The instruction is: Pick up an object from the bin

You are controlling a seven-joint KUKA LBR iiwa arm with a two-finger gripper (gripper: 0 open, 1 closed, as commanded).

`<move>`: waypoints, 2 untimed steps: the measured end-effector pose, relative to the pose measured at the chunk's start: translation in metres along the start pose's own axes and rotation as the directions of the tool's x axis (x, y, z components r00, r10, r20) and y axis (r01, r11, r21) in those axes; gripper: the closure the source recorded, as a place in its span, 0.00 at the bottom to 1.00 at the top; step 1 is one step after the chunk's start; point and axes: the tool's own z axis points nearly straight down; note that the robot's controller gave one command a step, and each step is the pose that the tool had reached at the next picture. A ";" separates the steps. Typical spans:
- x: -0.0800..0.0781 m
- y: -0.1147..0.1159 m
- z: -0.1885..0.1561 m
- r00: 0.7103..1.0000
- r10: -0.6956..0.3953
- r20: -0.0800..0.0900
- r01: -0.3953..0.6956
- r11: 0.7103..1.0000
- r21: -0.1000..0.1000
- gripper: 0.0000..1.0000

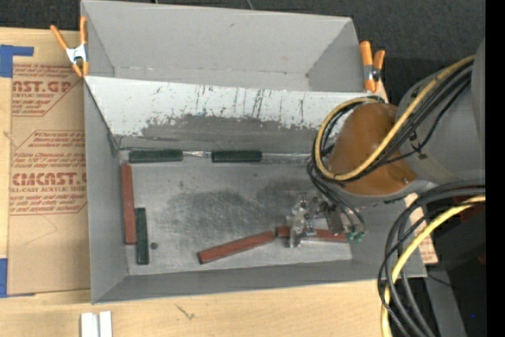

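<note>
Red-brown flat stick (pixel 237 245) lies on the floor of the grey bin (pixel 102 193) close to the front wall, and it is the thing nearest the gripper (pixel 298 231). Its long axis runs from low on the left up gently to the right, and the gripper sits over its right-hand end, low and touching it or almost so. A short red-brown length (pixel 330 235) carries on to the right of the gripper at a slightly different angle; whether it is the same stick or a second one is unclear. Whether the gripper is open or closed cannot be told, so no hold on the stick can be claimed. Any grasp would have to be made across the narrow width, square to the long axis; taken so near one end, the long left part would probably droop on lifting. Well apart are another red-brown stick (pixel 126 201) and a dark green one (pixel 140 235) by the left wall, and two dark green bars (pixel 155 156) (pixel 235 156) along the back wall. No writing can be read on any stick.
</note>
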 end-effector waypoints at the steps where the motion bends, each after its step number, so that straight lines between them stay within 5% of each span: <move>1: 0.000 0.000 0.000 1.000 0.000 0.000 0.000 1.000 0.000 1.00; 2: -0.010 0.016 -0.181 1.000 0.025 -0.003 -0.025 1.000 -0.002 1.00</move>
